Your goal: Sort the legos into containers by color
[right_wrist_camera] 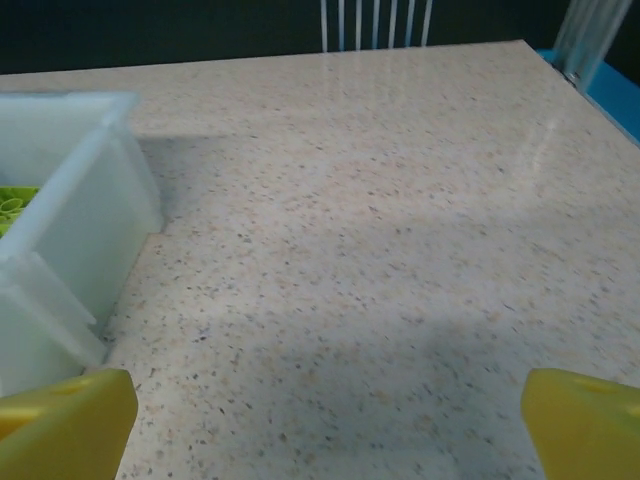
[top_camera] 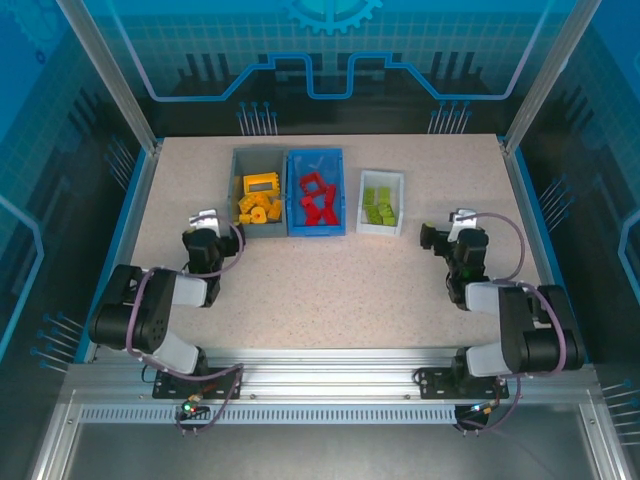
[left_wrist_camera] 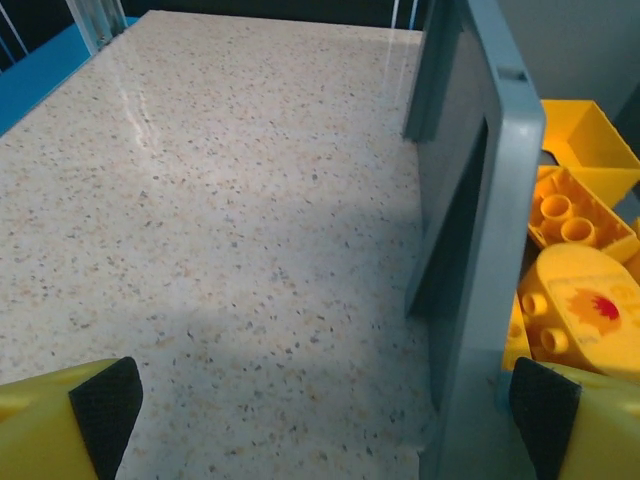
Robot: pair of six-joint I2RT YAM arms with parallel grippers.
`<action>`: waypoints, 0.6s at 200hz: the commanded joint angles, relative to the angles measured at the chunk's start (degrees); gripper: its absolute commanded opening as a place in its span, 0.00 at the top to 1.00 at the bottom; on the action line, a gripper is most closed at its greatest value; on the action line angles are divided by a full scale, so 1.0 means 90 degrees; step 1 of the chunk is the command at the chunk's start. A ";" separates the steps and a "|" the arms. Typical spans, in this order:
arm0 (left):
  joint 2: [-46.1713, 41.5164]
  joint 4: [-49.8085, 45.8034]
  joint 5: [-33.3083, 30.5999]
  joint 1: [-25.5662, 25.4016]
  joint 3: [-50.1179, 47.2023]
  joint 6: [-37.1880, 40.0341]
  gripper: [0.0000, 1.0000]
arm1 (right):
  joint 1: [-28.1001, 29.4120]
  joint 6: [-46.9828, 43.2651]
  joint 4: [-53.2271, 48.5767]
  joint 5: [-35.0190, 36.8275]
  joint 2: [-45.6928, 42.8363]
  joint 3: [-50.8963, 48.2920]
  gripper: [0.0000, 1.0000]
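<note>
Yellow legos (top_camera: 256, 200) lie in the grey container (top_camera: 236, 190), red legos (top_camera: 318, 198) in the blue container (top_camera: 316, 153), green legos (top_camera: 379, 205) in the white tray (top_camera: 381, 176). My left gripper (top_camera: 212, 225) hovers low at the grey container's near-left corner, open and empty. In the left wrist view the left gripper (left_wrist_camera: 325, 415) straddles the grey wall (left_wrist_camera: 480, 250), with yellow legos (left_wrist_camera: 575, 215) just inside. My right gripper (top_camera: 445, 232) stands open and empty to the right of the white tray. From the right wrist, that gripper (right_wrist_camera: 330, 420) is over bare table beside the tray wall (right_wrist_camera: 90, 230).
The three containers sit side by side at the table's far middle. Speckled tabletop (top_camera: 330, 290) stretches between the arms and the containers. A blue raised edge and metal posts (top_camera: 150, 145) border the table.
</note>
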 commanded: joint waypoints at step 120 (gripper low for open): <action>0.0033 0.0297 0.0366 0.0158 0.0130 -0.0015 0.01 | 0.0378 -0.0569 -0.0291 -0.0013 0.0348 0.0539 0.00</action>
